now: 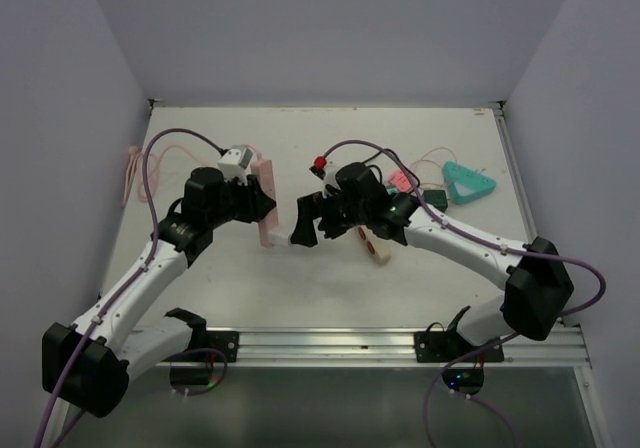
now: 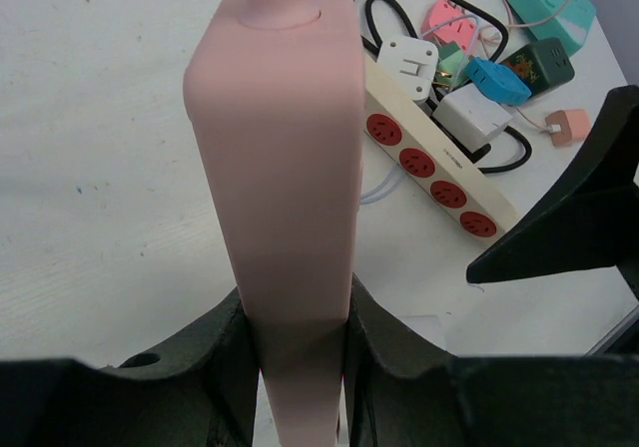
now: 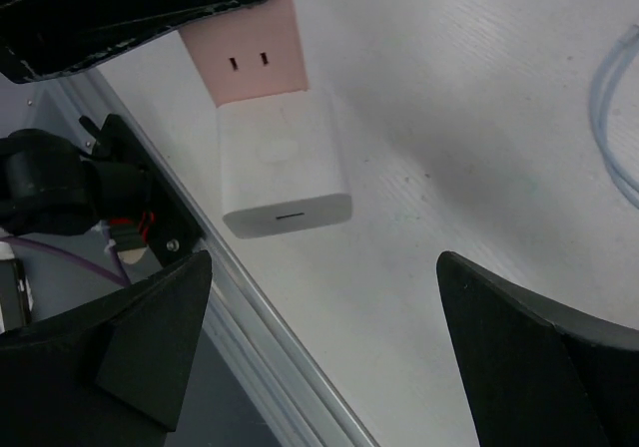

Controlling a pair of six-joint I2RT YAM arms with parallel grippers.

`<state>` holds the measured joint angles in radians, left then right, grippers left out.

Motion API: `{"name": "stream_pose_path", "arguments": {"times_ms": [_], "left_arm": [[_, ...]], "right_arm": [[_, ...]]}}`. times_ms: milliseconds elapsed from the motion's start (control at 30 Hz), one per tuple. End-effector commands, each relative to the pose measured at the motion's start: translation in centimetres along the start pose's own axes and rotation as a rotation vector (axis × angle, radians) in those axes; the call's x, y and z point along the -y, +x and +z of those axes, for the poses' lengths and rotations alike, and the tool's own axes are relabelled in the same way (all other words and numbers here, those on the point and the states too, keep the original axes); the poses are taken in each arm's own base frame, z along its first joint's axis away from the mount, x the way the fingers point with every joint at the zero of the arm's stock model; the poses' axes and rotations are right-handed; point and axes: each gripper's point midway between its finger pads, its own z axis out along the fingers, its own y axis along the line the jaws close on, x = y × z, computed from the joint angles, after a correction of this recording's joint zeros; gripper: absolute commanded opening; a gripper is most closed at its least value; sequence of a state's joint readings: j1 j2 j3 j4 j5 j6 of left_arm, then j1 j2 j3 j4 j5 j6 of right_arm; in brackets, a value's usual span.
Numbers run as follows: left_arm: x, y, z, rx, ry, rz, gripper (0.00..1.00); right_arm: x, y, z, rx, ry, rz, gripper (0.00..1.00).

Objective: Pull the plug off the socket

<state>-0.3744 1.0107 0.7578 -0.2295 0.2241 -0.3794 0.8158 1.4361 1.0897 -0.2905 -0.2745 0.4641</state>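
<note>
A white desk [image 1: 250, 288] is boxed in by plain pale walls [image 1: 330, 28] on three edges, evenly lit; a metal rail [image 1: 330, 343] lines its near edge.

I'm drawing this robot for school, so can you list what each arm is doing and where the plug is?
left gripper: jaws shut on pink power strip
right gripper: jaws open, facing the white plug, not touching
plug: still seated at the pink strip's end
task: plug not pulled off yet
nearby: cream power strip with red sockets on the table
</note>
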Motion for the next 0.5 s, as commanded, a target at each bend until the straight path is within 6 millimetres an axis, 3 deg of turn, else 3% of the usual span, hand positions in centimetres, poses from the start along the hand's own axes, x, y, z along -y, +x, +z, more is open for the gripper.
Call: {"name": "stream_pose_path", "arguments": {"times_ms": [0, 67, 400, 467], "left_arm": [[3.6, -5.4, -1.5, 0.175, 0.136, 0.091, 0.00], [3.9, -5.4, -1.6, 0.178, 0.151, 0.107, 0.00], [4.4, -5.8, -2.3, 0.207, 0.169, 0.133, 0.00], [4.3, -5.9, -2.3, 0.210, 0.160, 0.137, 0.00]], "right_arm": [[-4.0, -2.5, 0.7, 0.048, -0.119, -0.006, 0.99], [-4.8, -2.7, 1.2, 0.044, -0.121, -0.023, 0.99], [-4.9, -0.9, 4.3, -0.055, -0.062, -0.063, 0.98], [-5.2, -0.5, 4.6, -0.073, -0.068, -0.069, 0.94]]}}
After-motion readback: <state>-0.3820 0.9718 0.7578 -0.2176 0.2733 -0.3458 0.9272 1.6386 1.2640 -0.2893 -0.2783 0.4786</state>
